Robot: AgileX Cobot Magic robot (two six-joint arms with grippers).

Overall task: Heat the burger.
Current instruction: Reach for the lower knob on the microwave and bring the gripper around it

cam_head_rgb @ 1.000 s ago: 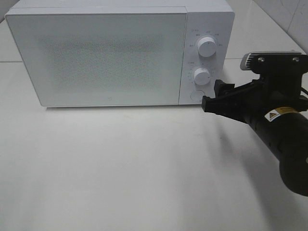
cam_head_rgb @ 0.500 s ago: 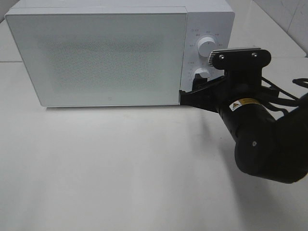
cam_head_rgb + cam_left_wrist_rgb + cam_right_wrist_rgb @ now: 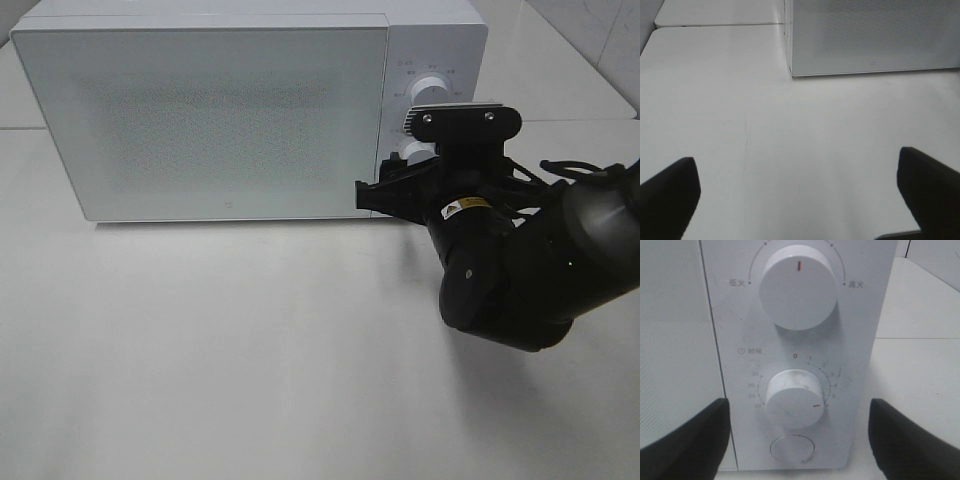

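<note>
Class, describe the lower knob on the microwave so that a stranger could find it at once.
On the white microwave, look at the control panel right of the door. Of its two round white knobs, the lower knob is the smaller, ringed by numbers, with its red mark pointing right and slightly down; on the upper knob it points straight up.

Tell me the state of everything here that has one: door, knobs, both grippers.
Microwave door: shut.
Upper knob: mark midway between its two labels.
Timer knob: mark off zero.
Left gripper: open, holding nothing.
Right gripper: open, fingers either side of the timer knob.
</note>
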